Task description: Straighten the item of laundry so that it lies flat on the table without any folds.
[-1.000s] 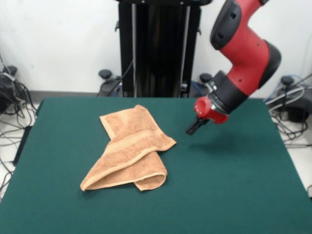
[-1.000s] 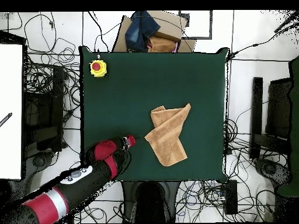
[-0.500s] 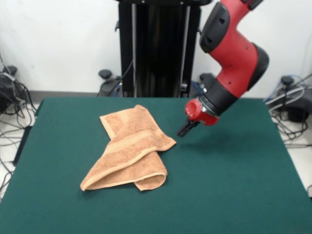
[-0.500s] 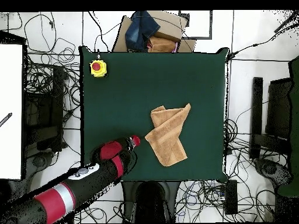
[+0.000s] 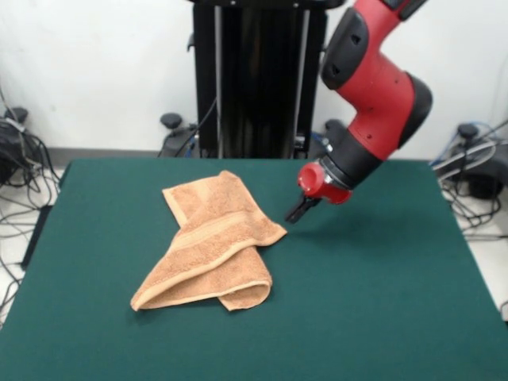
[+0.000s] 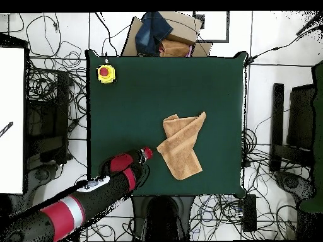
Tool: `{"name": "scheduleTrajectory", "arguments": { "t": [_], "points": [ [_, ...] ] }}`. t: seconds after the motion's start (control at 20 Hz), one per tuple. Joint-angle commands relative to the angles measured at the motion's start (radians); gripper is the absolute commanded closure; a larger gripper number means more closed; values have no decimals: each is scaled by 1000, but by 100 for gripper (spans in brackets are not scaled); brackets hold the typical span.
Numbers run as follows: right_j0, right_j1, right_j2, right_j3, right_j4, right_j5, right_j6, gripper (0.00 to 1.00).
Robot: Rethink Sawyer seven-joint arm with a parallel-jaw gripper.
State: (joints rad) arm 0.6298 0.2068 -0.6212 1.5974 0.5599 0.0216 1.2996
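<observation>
Lying folded on the table, the towel (claw grip unclear) nearby.

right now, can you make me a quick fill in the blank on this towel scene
1. The towel lies ____ on itself, not flat.
2. The pincer holds ____.
3. The table is covered in dark ____ cloth.
4. At one table corner in the overhead view sits a yellow box with a ____ button.

Missing words: folded; nothing; green; red
</observation>
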Motion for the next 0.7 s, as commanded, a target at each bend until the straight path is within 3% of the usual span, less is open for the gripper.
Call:
{"name": "scheduleTrajectory", "arguments": {
  "t": [0.05, 0.7],
  "points": [
    [-36, 53, 128, -21, -32, -62, 219, 100],
    [-52, 56, 115, 1, -54, -107, 227, 100]
  ]
}}
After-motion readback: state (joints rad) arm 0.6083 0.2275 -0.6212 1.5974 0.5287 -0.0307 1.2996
